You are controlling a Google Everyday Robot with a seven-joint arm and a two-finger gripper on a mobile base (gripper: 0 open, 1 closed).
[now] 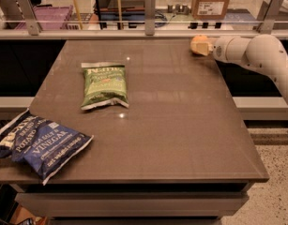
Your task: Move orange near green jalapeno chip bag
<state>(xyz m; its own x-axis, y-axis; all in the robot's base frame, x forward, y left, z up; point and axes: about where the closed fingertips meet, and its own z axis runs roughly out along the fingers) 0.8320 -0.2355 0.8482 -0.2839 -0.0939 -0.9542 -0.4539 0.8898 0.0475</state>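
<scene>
Your gripper (pixel 207 46) is at the table's (pixel 181 139) far right edge, right at the orange (pixel 197 45); you cannot tell whether it grips. The green jalapeno chip bag (pixel 104 85) lies well apart to the left, its white lettering illegible. The blue bag (pixel 40 144) reads "POTATO" and "VINEGAR".

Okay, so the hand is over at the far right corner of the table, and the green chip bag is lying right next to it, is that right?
Not quite. The camera view shows the hand at the far right corner of the table, but the green chip bag lies well apart from it, in the table's left half.
</scene>
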